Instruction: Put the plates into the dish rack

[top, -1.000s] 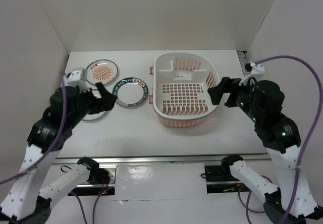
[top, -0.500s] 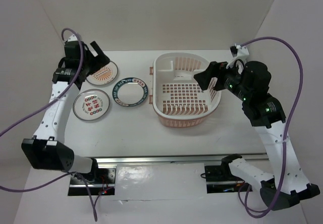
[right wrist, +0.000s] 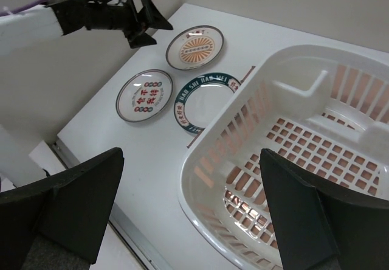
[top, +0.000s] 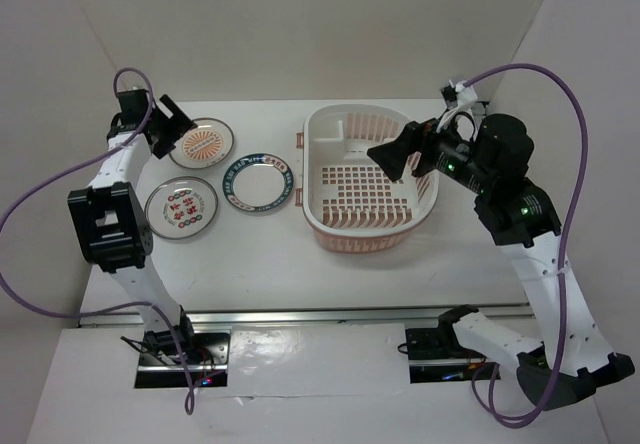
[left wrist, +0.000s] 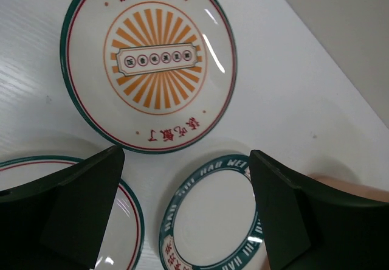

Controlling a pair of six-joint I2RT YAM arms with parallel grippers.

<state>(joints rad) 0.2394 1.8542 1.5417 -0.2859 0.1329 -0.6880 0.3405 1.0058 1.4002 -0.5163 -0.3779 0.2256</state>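
Red Chinese characters, 該吃飯了, arc over the top of the small round white sunburst plate [left wrist: 155, 63] and repeat upside down along its lower edge. Orange rays fan out from a centre plaque holding a row of tiny circled characters (too small to read). A thin red line and a dark green rim enclose the pattern.

The white band plate [left wrist: 213, 218], ringed in dark blue-green, carries white Latin capitals that seem to read "HAO SHI HAO WEI" in the right wrist view. The white dotted plate [right wrist: 144, 95] shows red characters with rows of coloured dots, none legible.

All three lie flat on the white table [top: 250, 264], outside and left of the large oval pink-and-cream slotted plastic dish rack [top: 360, 239]. The sunburst plate is farthest back, the dotted plate is nearer, and the band plate is just beside the rack's left side.

The left gripper [left wrist: 187, 154] hangs above the plates, its dark fingers spread wide. The right gripper [right wrist: 191, 154] hovers over the rack, likewise spread.
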